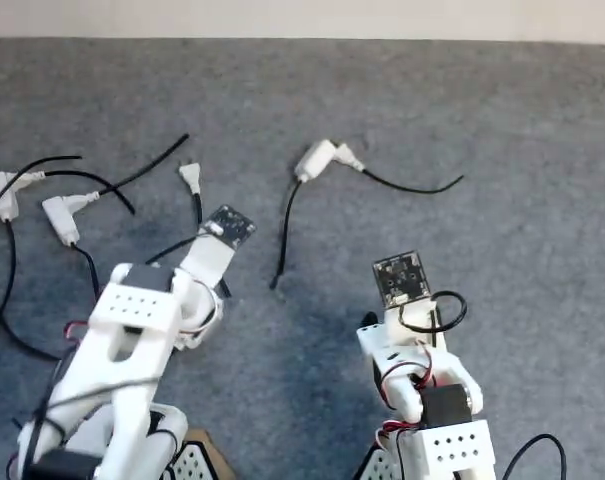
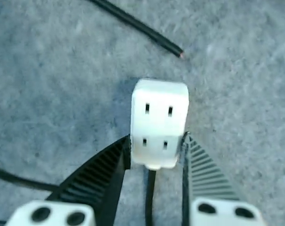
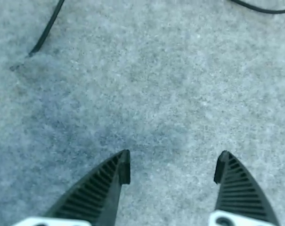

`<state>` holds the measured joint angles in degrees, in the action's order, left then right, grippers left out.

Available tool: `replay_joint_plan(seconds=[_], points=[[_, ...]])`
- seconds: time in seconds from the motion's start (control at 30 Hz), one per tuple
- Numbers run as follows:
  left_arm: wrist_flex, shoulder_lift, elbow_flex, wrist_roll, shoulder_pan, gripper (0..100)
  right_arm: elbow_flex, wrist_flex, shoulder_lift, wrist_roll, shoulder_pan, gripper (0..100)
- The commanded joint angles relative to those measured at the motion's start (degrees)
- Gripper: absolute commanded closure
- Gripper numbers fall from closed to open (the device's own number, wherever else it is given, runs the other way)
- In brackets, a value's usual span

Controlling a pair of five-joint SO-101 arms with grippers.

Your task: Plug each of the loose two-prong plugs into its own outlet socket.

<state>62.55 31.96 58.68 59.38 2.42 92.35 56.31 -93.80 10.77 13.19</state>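
White outlet socket (image 2: 159,109) clamped in left hand (image 2: 155,140).

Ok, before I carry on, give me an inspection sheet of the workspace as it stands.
Surface: grey mat, flat, bare under the right arm.
Job's things: white outlet socket with two pairs of slots, held; loose plug near the left arm; white pair lying together mid-mat, cannot tell if mated; two more white plug-and-socket pairs at the mat's left, and another white piece at the edge.
Clutter: nothing seen.
Grippers: left gripper shut on the socket's sides; right gripper open above bare mat.
Cables: held socket's black cable runs back between the fingers; another cable's cut end lies beyond the socket.
Surroundings: pale band past the far edge.
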Motion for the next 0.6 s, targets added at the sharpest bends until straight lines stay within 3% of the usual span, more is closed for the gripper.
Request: replay_joint_plan(seconds=[0.0, 0.27, 0.4, 0.57], points=[[-1.58, -5.23, -5.14, -1.32, 0.57, 82, -0.13, -1.19, -0.22, 0.88, 0.40, 71.7], [-1.49, -16.40, -10.59, -0.88, 1.45, 84, -0.13, -1.19, -0.22, 0.88, 0.40, 71.7], [1.14, -17.71, -11.56, 3.43, 6.81, 98, -0.13, -1.19, -0.22, 0.88, 0.40, 71.7], [5.54, -17.71, -15.96, 3.96, 15.34, 100, -0.13, -1.27, -0.22, 0.88, 0.40, 71.7]])
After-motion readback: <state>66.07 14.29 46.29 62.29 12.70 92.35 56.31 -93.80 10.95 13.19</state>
